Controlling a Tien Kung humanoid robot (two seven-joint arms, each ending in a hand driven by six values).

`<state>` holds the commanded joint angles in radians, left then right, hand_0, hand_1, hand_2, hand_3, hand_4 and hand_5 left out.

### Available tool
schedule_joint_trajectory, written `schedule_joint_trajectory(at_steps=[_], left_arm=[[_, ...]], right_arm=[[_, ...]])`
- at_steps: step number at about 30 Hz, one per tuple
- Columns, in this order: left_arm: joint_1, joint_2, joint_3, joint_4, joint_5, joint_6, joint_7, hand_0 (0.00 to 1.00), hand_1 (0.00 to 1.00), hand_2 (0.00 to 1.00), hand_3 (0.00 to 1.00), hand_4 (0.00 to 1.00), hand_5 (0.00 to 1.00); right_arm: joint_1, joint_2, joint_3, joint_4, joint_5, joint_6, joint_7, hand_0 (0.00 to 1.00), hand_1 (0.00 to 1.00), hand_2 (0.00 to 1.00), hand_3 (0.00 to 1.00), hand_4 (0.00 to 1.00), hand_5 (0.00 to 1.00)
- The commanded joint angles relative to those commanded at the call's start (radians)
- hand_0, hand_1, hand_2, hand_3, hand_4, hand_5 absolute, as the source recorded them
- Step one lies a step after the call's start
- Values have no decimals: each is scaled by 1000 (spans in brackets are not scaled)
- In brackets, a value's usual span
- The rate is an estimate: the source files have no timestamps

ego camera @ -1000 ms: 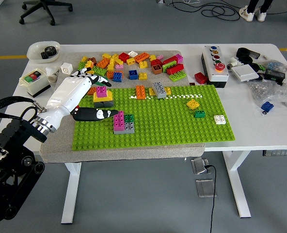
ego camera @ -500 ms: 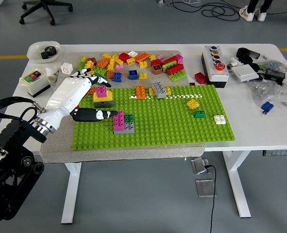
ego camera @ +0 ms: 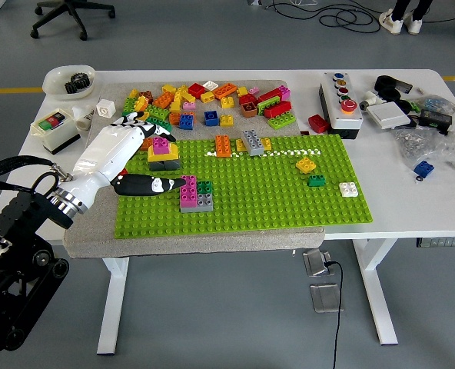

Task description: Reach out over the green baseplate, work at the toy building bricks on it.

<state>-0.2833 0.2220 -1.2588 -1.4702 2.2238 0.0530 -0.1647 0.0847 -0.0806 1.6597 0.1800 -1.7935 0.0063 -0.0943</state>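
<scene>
The green baseplate (ego camera: 273, 192) lies on a grey mat on the white table. My left hand (ego camera: 147, 157) reaches over its left end, fingers spread, holding nothing. Its thumb (ego camera: 147, 184) points right toward a pink, green and grey brick stack (ego camera: 194, 194). Its other fingers lie by a yellow brick with a magenta brick on top (ego camera: 163, 150). Further right on the plate sit an orange brick (ego camera: 223, 145), a grey brick (ego camera: 252, 141), a yellow brick (ego camera: 306, 164), a small green brick (ego camera: 317, 181) and a white brick (ego camera: 349, 189). My right hand is out of view.
A pile of loose bricks (ego camera: 212, 101) lies behind the plate. A button box (ego camera: 340, 103) and assorted parts stand at the right. A white bowl (ego camera: 68, 79) and a switch box (ego camera: 55, 129) sit at the left.
My left hand has barely moved; the thumb tip is still right at the pink stack. The bricks have not moved.
</scene>
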Motion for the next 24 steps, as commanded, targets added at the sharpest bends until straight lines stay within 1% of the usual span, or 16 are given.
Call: schedule_joint_trajectory(at_steps=[24], left_arm=[[-5,0,-3,4,1,1,2,909,785,736,672,998,569]], right_arm=[[-6,2,2,0,13,0,1,746,640,684,627,847,557]])
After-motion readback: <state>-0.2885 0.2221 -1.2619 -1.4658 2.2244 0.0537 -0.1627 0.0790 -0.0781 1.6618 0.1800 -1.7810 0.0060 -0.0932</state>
